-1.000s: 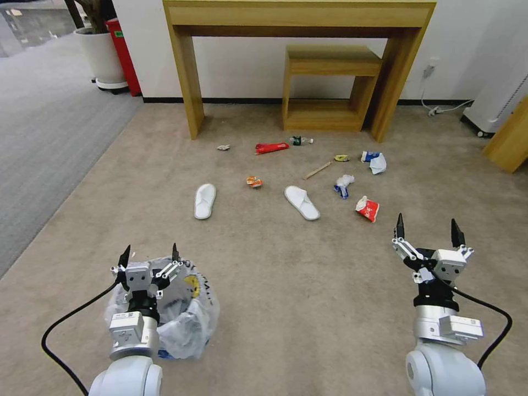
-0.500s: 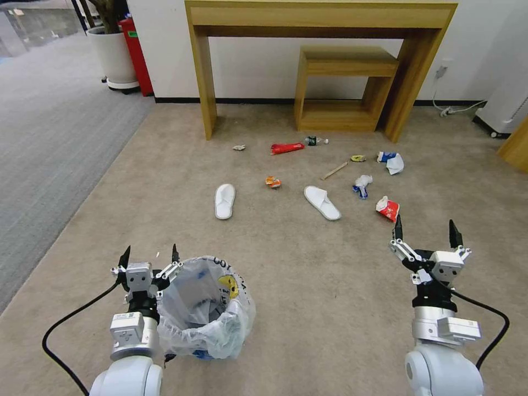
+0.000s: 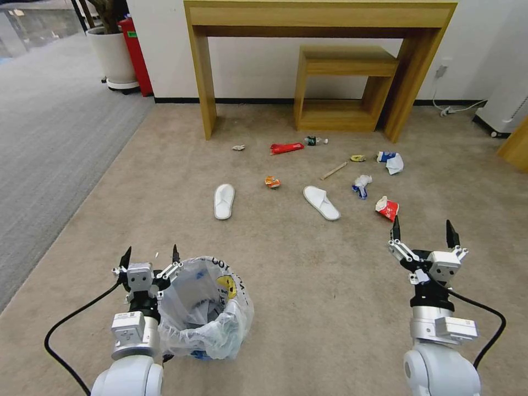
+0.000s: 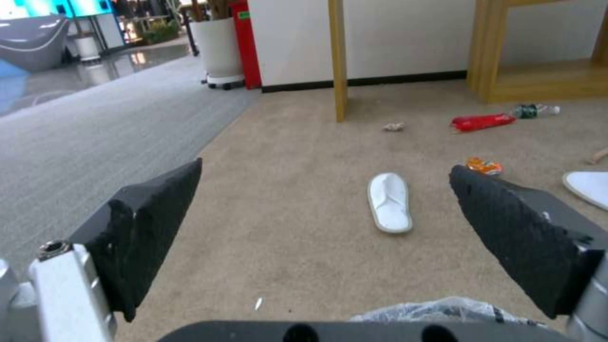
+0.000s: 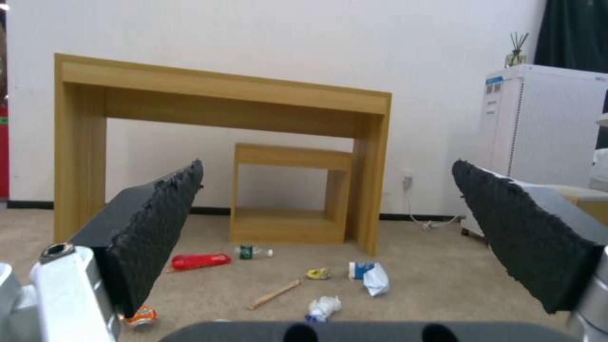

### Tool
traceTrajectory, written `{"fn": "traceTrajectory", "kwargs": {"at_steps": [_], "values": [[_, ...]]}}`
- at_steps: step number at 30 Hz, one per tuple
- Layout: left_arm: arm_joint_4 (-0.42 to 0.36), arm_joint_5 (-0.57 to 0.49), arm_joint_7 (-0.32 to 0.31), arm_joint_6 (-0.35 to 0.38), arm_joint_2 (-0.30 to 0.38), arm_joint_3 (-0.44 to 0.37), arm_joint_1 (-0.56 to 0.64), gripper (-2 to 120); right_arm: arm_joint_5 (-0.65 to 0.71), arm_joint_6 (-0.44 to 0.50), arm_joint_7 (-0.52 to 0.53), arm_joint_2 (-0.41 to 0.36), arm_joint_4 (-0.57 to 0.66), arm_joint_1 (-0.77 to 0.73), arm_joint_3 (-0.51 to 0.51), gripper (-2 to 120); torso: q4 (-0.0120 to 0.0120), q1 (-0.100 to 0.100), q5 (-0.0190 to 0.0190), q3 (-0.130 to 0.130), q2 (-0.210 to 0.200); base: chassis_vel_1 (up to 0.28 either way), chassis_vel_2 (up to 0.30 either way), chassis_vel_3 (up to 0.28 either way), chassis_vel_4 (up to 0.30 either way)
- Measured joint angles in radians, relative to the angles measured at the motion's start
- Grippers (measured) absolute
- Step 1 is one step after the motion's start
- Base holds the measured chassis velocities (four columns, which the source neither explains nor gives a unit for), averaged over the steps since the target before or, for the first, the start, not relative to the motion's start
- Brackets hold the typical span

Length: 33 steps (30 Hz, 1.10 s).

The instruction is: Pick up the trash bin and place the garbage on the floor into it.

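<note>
The left hand [image 3: 149, 254] hangs with its black fingers spread wide and empty, just beside the rim of the small round trash bin lined with a crinkly whitish plastic bag [image 3: 206, 313], which stands on the beige short-pile carpet floor [image 3: 308, 286] near the robot. The right hand [image 3: 421, 231] is also spread wide and holds nothing, raised over bare carpet, well apart from the bin.

Farther out lies the scattered garbage. A white slipper [image 3: 224, 201] lies beyond the bin, a second white slipper [image 3: 321, 202] to its right, and a small orange wrapper [image 3: 272, 182] between them. A red crumpled wrapper [image 3: 387, 208] lies just beyond the right hand. Nearer the light wooden console table [image 3: 319, 16] lie a long red wrapper [image 3: 286, 147], a small green-labelled bottle [image 3: 315, 141] and a wooden stick [image 3: 334, 170].
</note>
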Motion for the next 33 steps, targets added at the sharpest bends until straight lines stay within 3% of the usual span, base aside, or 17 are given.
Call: {"fn": "traceTrajectory", "kwargs": {"at_steps": [15,26,33], "values": [[0.014,-0.003,-0.001,0.005,0.0,-0.002,-0.009,100,0.002,-0.003,-0.001,-0.004,-0.008,0.006,0.001,100,0.0,0.0,0.0,0.0,0.0,0.0,0.0,0.0,0.0],[0.008,-0.025,-0.013,0.011,0.0,-0.023,0.014,100,0.047,-0.031,0.017,-0.054,-0.007,0.019,0.0,100,0.0,0.0,0.0,0.0,0.0,0.0,0.0,0.0,0.0],[-0.013,-0.072,-0.05,0.069,0.0,-0.005,0.052,100,0.061,-0.046,0.02,-0.073,-0.008,0.017,-0.002,100,0.0,0.0,-0.0001,0.0,0.0,0.0,0.0,0.0,0.0]]}}
